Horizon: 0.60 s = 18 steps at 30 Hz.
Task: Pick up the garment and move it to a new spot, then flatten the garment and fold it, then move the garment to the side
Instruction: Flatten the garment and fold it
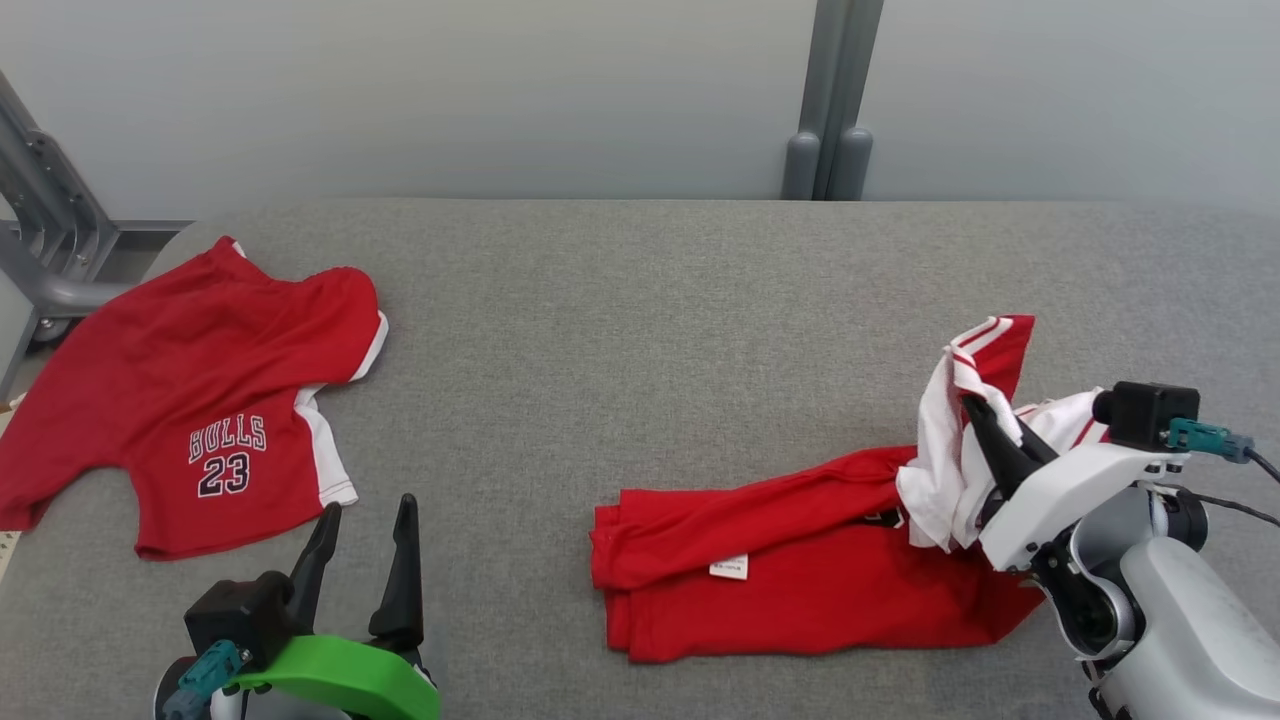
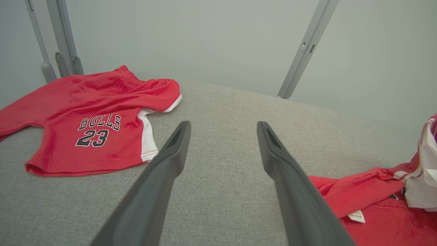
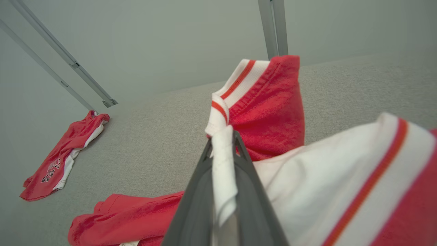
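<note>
Right gripper [image 3: 222,136]: pinched tight on the garment's [image 1: 790,560] white trim, raising that end, likely to carry it.
Garment: bunched on the right of the table [image 1: 640,300], mostly resting.
Left gripper [image 1: 367,508]: fingers spread wide, empty, probably spare.

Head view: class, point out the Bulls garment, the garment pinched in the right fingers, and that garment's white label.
Bulls garment [image 1: 180,370]: head view, red cloth above the lettering.
Pinched garment [image 1: 820,590]: head view, red body lying flat.
White label [image 1: 729,568]: head view, its middle.
</note>
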Motion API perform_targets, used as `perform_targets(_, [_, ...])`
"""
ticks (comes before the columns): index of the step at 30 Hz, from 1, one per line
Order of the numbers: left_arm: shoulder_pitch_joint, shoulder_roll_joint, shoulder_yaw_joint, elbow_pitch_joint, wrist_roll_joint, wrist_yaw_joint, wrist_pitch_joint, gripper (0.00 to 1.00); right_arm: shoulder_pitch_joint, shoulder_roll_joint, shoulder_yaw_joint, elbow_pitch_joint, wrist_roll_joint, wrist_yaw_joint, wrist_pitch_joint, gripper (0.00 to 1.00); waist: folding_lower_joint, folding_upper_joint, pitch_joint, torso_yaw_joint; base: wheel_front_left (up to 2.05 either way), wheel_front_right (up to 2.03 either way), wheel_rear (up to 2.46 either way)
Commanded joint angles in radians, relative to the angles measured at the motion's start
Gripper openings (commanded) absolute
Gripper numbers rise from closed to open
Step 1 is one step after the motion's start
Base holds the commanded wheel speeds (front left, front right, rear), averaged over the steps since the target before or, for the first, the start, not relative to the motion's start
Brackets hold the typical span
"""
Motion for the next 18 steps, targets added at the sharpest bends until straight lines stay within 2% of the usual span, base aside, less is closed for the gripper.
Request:
perform_targets(1, [0.003, 0.0, -0.001, 0.005, -0.001, -0.004, -0.007, 1.0, 0.0, 0.011, 0.008, -0.001, -0.01, 0.0, 0.004, 0.0, 0.0, -0.0001, -0.002, 0.015, 0.0, 0.0, 0.0])
perform_targets(12, [-0.012, -0.011, -0.005, 0.021, 0.004, -0.015, -0.008, 1.0, -0.054, 0.141, 0.081, 0.07, 0.009, 0.0, -0.014, 0.0, 0.0, -0.0001, 0.007, 0.098, 0.0, 0.0, 0.0])
perform_targets(18, [-0.022, -0.009, -0.007, 0.028, 0.006, -0.019, -0.006, 1.0, -0.084, 0.184, 0.127, 0.131, 0.03, 0.0, -0.033, 0.0, 0.0, -0.0001, 0.016, 0.137, 0.0, 0.0, 0.0])
